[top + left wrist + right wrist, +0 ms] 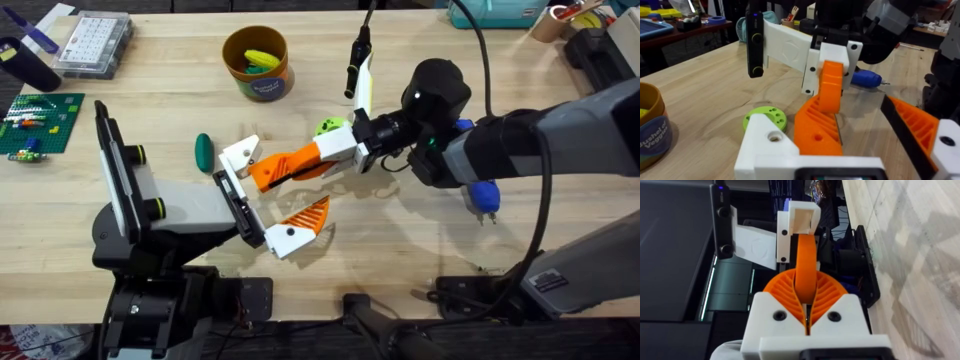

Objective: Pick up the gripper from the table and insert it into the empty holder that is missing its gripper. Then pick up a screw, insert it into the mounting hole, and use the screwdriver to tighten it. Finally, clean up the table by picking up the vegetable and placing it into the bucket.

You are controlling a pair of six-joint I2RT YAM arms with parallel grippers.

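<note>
Overhead, your right gripper (335, 160) is pinching the orange gripper (290, 165) — you're steering its white base squarely toward the holder (240, 208); left gripper's (262, 200) state: open.

Orange gripper (290, 165) lifted, seemingly touching white holder (240, 208).

The light wooden table (180, 110) carries the bucket (257, 62), a green vegetable (204, 152) and, apparently, the screwdriver (866, 78).
</note>
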